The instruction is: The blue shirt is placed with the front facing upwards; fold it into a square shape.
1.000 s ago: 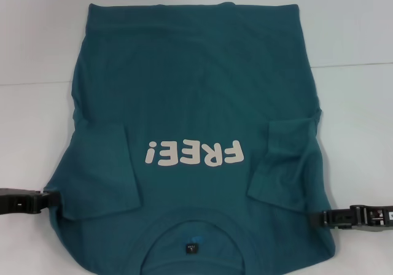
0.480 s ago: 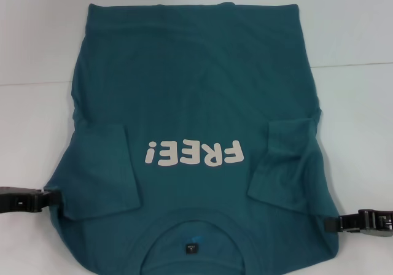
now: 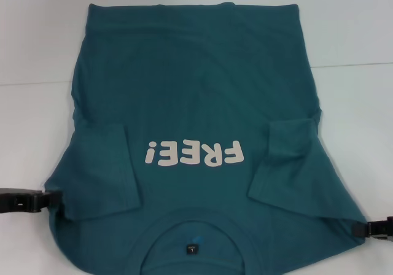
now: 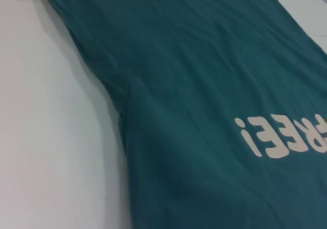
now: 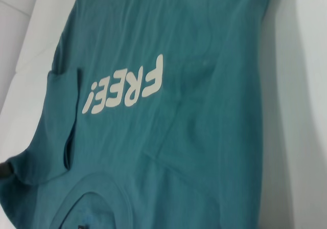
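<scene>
- The blue shirt [image 3: 196,103] lies flat on the white table [image 3: 37,42], front up, with the "FREE!" lettering [image 3: 193,153] reading upside down from the head view — so the collar [image 3: 193,223] is on the robot's side and the hem is at the far end.
- Both short sleeves are already folded inward over the chest, one on each side of the lettering.
- The shirt's long axis runs straight away from the robot, collar near, hem far.
- The left hand [image 3: 52,196] sits low at the shirt's left shoulder edge, its tip touching the cloth; it is clenched on the fabric.
- The right hand [image 3: 368,228] sits at the right shoulder corner, where the cloth is drawn outward into a point — this suggests a grip, but its closure is not visible.
- Judgement: each hand is at its own near corner, so the remaining fold would likely carry the collar end forward along the long axis towards the hem.
</scene>
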